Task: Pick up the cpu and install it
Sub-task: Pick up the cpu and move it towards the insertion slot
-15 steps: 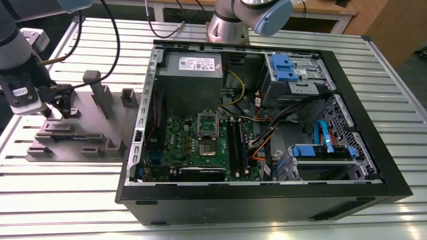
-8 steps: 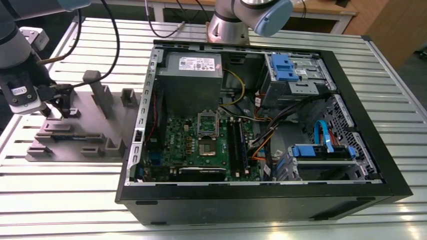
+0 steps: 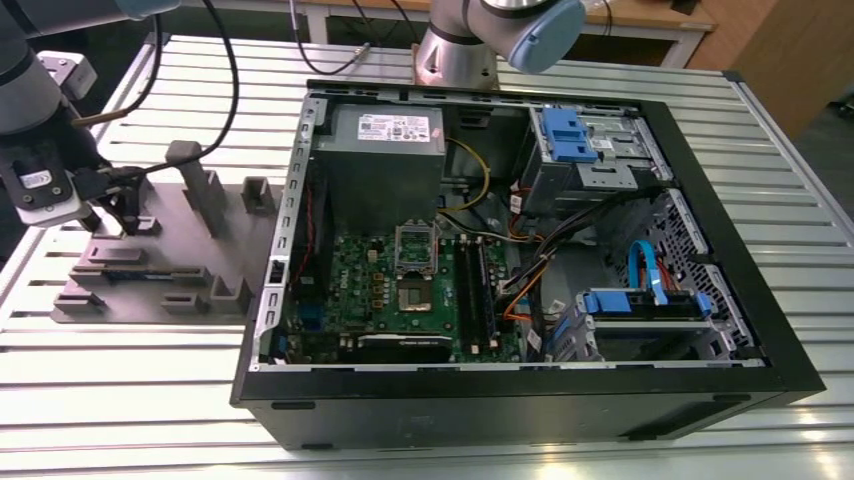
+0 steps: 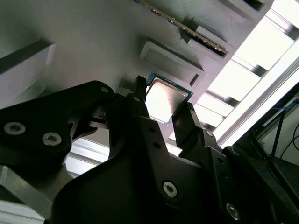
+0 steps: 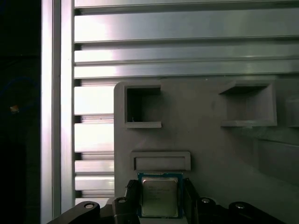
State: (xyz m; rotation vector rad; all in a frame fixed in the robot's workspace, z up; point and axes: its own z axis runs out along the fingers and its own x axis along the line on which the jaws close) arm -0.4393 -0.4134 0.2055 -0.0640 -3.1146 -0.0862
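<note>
first wrist view: end effector (image 5: pixel 160 189) clamps cpu (image 5: pixel 160 198); exterior view: computer case (image 3: pixel 507 405) well apart

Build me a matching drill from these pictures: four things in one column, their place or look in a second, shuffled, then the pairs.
1 cpu
2 motherboard
3 power supply
4 gripper

A green, inside the open case
B above the grey holder, outside the case
C silver-topped, between two black fingers
D grey box with a white label

Pairs: 1-C, 2-A, 3-D, 4-B
</note>
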